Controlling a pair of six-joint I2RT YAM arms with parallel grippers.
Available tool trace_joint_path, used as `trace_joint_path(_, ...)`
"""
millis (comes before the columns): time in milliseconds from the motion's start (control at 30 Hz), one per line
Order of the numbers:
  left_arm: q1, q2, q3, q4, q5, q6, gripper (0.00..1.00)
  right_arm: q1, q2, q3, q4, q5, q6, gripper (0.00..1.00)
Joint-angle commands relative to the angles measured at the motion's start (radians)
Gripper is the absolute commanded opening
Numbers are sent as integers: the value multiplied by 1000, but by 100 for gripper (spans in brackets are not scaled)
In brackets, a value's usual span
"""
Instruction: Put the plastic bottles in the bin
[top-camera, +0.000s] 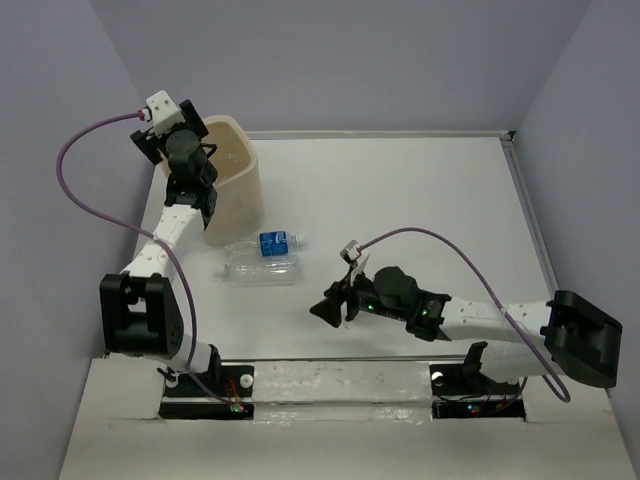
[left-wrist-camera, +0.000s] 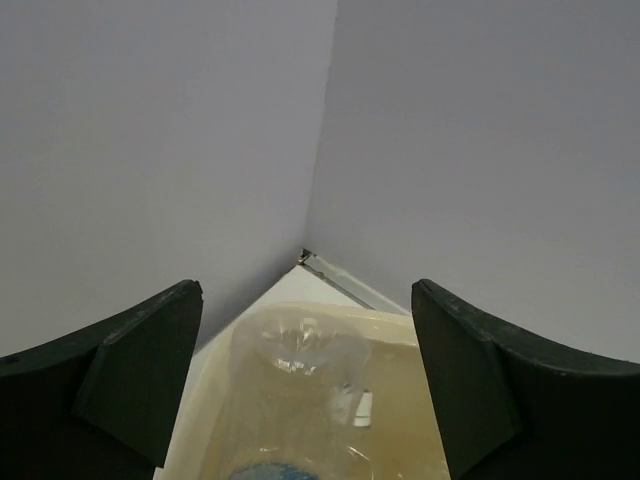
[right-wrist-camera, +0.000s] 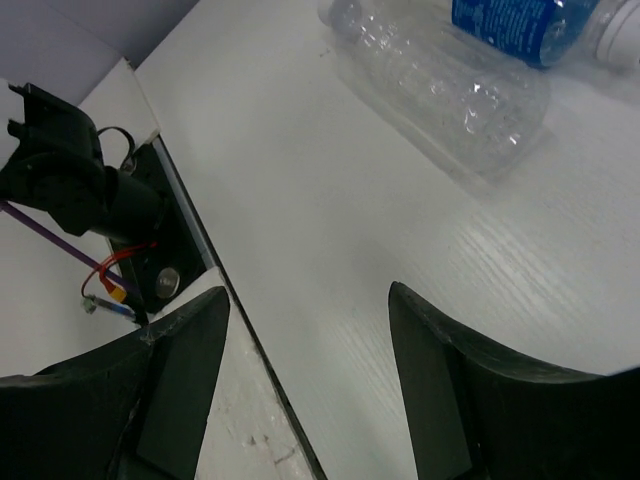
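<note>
A bottle (left-wrist-camera: 300, 355) is seen inside the bin (left-wrist-camera: 392, 395) beneath the spread left pincer (left-wrist-camera: 305, 300), so that drop seems done. On the desk (top-camera: 420, 200), two bottles (top-camera: 262, 270) lie beside the bin; one should be grasped next by the spread right pincer (right-wrist-camera: 305, 300).

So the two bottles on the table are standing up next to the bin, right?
No. The labelled bottle and the clear bottle lie on their sides on the table next to the bin. The top view shows it.

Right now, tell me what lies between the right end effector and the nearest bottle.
Only bare table between the right end effector and the unlabelled bottle, as the right wrist view shows.
</note>
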Motion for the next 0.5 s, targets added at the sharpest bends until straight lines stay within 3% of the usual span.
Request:
trace_joint_path(0,-42,-181,-55,120,-3,-119,99,11,37,177,-33,0,-89,71)
trace_joint_path(333,-77,-477,-83,-167,176,-326,99,11,357,607,-441,-46,-336,73)
trace_joint_path(467,-79,-632,-77,-415,319,-442,99,11,441,721,-501,-56,-483,79)
